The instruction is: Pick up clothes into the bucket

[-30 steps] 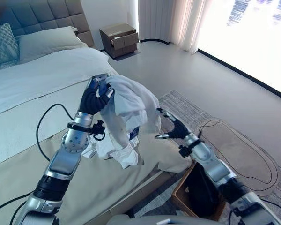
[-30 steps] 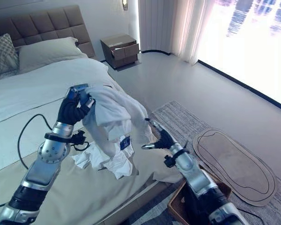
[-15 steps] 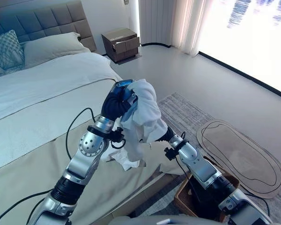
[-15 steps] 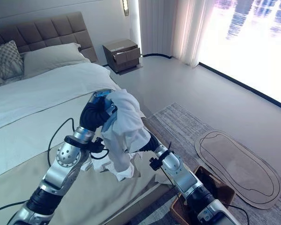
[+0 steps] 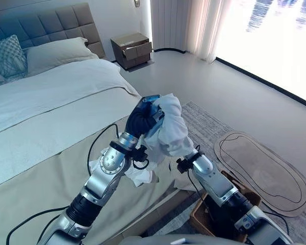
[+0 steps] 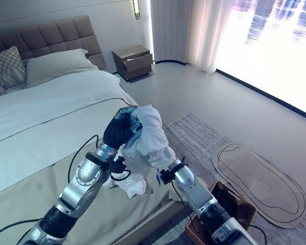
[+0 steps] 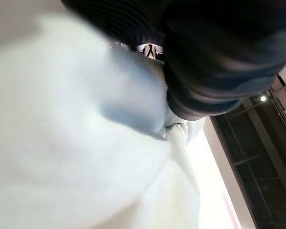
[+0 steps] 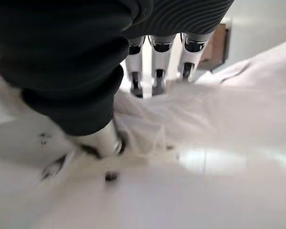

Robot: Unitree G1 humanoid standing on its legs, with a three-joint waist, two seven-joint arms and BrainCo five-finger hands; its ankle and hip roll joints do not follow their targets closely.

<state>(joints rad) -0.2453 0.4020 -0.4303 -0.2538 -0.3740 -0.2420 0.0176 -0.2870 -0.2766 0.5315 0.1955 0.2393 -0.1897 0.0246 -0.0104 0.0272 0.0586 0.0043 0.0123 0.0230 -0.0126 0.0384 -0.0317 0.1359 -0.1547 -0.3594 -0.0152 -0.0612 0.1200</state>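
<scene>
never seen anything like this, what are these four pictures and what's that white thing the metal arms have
It is a humanoid robot with two silver arms. Two pictures come from its head camera, looking down at a bed; the other two come from cameras on each wrist, very close up. The left hand is curled round a bunched white garment, lifted off the bed's corner. The right hand reaches into the cloth from below, its fingers pressed into it. A brown bucket for the clothes sits on the rug beside the bed. Farther off stands a nightstand.
</scene>
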